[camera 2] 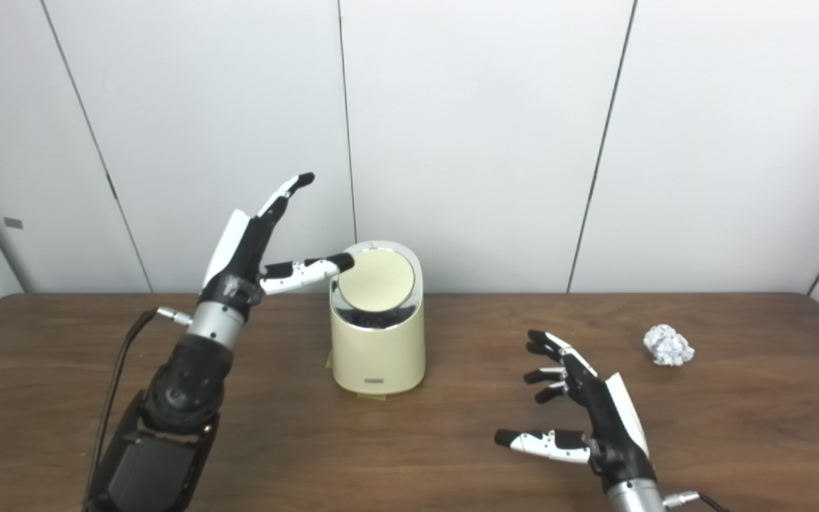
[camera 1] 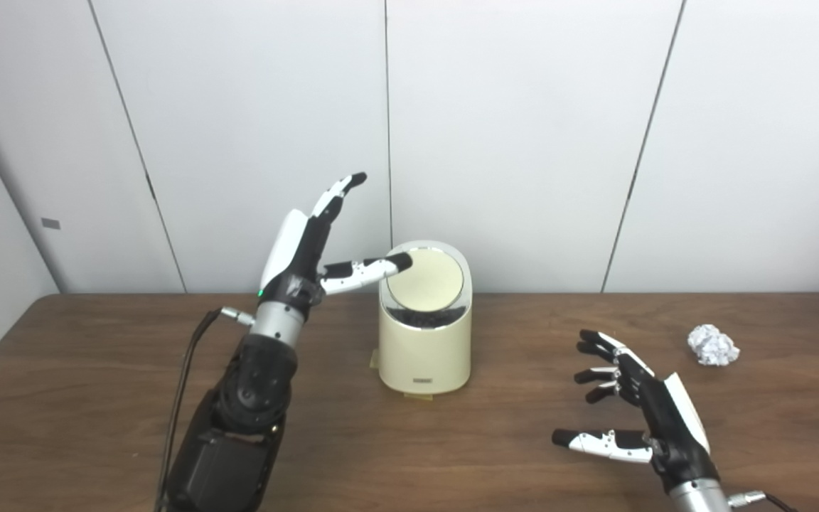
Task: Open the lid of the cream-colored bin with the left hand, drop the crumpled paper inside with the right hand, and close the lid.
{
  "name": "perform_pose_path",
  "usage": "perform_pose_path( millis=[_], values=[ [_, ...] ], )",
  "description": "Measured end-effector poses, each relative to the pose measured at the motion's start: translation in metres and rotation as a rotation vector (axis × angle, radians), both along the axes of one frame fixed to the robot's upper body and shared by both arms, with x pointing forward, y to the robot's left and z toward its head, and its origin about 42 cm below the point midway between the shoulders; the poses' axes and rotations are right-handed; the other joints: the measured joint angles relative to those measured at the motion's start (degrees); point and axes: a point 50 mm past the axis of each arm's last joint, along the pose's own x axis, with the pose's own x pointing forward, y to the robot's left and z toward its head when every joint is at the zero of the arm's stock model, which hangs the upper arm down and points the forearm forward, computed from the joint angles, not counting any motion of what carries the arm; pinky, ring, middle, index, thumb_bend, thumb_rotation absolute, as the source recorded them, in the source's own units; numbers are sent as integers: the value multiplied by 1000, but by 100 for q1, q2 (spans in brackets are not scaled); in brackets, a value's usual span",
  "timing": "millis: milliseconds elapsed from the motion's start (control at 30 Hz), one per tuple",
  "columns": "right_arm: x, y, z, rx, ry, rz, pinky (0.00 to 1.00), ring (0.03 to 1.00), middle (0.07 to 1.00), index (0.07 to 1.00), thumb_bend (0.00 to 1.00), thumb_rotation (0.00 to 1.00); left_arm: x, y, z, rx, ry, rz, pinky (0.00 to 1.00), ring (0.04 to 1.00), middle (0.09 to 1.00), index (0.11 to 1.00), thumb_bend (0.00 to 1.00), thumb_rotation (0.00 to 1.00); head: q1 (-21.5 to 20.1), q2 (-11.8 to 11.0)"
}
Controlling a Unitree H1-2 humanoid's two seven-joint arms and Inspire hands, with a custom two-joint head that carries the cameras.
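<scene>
The cream-colored bin (camera 1: pixel 424 352) stands at the middle of the brown table. Its round lid (camera 1: pixel 426 278) is tilted, with a shiny dark band showing under its lower edge. My left hand (camera 1: pixel 308 252) is open and raised just left of the bin, its thumb tip held clear of the lid's upper left edge. The crumpled paper (camera 1: pixel 713 345) lies on the table at the far right. My right hand (camera 1: pixel 633 405) is open and empty above the table, left of and nearer than the paper. The same scene shows in the right eye view: bin (camera 2: pixel 379 355), paper (camera 2: pixel 667 345).
The table (camera 1: pixel 97 398) runs up to a white panelled wall (camera 1: pixel 523 142) right behind the bin. A black cable (camera 1: pixel 185 384) hangs along my left arm. A small yellowish tab (camera 1: pixel 374 359) lies at the bin's base.
</scene>
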Motion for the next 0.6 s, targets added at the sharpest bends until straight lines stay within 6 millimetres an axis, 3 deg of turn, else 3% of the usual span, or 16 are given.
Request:
perform_pose_path(
  millis=[133, 600],
  values=[
    [0, 1, 0, 1, 1, 1, 523, 654, 815, 829, 764, 128, 8, -7, 0, 87, 21, 22, 997, 1000, 1000, 1000, 971, 410, -18, 0],
    [0, 6, 0, -4, 2, 9, 513, 650, 823, 838, 759, 178, 24, -25, -4, 348, 25, 54, 1000, 1000, 1000, 1000, 1000, 417, -79, 17]
  ],
)
